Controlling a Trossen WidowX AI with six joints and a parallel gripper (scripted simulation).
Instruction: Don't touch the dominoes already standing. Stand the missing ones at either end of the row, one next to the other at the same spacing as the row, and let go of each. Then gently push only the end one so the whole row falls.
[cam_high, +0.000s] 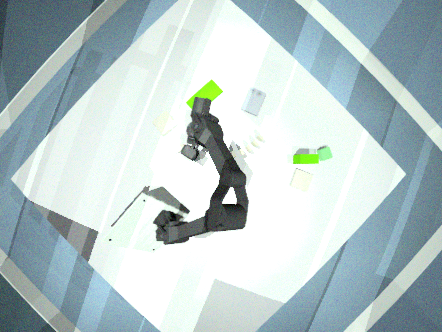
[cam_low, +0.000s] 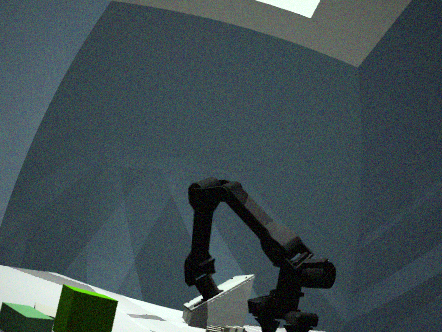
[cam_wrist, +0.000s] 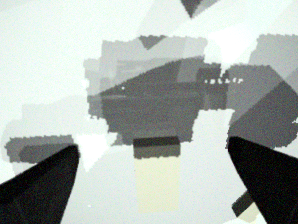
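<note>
My gripper (cam_high: 195, 129) (cam_low: 283, 316) (cam_wrist: 155, 148) is open and empty, pointing down above the table. In the wrist view a cream domino (cam_wrist: 158, 185) shows between the open fingers, lower in the picture than their tips. It seems to lie flat, with a dark shaded edge on its far side; nothing touches it that I can see. Part of another cream piece (cam_wrist: 248, 213) shows at the lower right, partly behind the right finger. In the top view a few cream dominoes of the curved row (cam_high: 255, 142) stand right of the arm; the arm hides the rest of the row.
A large green block (cam_high: 207, 91) is near the gripper. A grey box (cam_high: 254, 101) lies behind the row. A bright green block (cam_high: 305, 159) (cam_low: 85, 312), a green cube (cam_high: 325, 153) (cam_low: 25, 318) and a cream tile (cam_high: 302, 180) are right. Another cream tile (cam_high: 164, 123) lies left.
</note>
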